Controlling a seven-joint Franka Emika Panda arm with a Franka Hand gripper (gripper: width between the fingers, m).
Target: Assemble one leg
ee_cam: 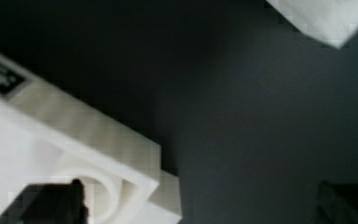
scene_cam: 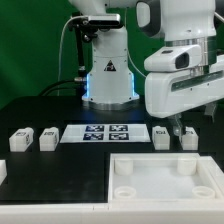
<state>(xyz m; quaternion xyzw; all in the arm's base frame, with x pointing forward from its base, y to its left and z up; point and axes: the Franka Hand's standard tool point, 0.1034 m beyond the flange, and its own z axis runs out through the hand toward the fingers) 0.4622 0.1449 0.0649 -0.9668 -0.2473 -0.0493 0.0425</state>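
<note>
Where a green backdrop [scene_cam: 137, 60] closes off the room behind, a black table [scene_cam: 50, 185] spreads matte and dark under everything. At its back stands the arm's white base [scene_cam: 108, 70]. At the exterior view's right hangs the gripper [scene_cam: 182, 124], its fingers [ee_cam: 48, 203] spread wide with nothing between them. A white tray [scene_cam: 160, 158] lies nearest the camera, and the marker board [scene_cam: 95, 132] sits behind it. One leg [scene_cam: 187, 138] stands on the table close below the gripper. A second leg [scene_cam: 162, 134] stands beside it, and two more legs [scene_cam: 22, 139] stand past the board's other end.
</note>
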